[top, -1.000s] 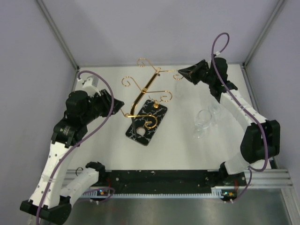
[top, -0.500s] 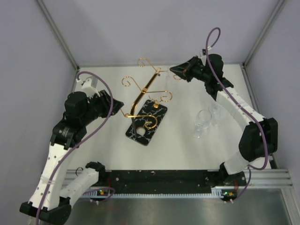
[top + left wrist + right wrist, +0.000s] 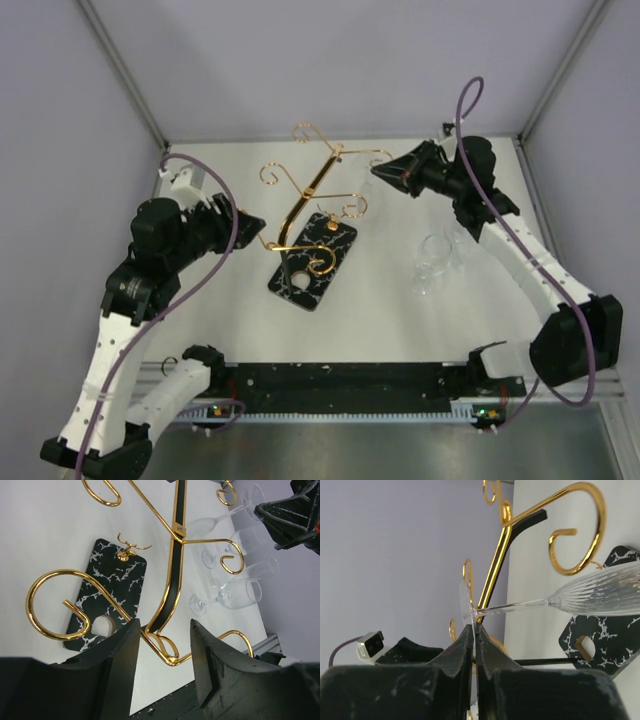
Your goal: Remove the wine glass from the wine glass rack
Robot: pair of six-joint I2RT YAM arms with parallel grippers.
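The wine glass rack [image 3: 310,200] is a gold wire stand on a black marbled base [image 3: 312,268] mid-table. My right gripper [image 3: 380,173] is shut on the foot of a clear ribbed wine glass [image 3: 600,597]. The glass lies sideways in the right wrist view, its stem just below a scroll-ended arm [image 3: 580,540]. The fingertips [image 3: 470,630] pinch the thin foot edge. The same glass [image 3: 202,526] shows in the left wrist view beside the rack's upper arm. My left gripper [image 3: 255,222] is open, and its jaws straddle a low gold loop [image 3: 167,647] of the rack without closing on it.
Three other clear wine glasses [image 3: 437,258] stand upright on the white table right of the rack; they also show in the left wrist view [image 3: 235,594]. Grey walls and metal frame posts enclose the table. A black rail [image 3: 350,385] runs along the near edge.
My right gripper first swung left toward the rack's top arm, then drew back towards the near side, still by the upper right scroll arm. My left arm shifted only slightly.
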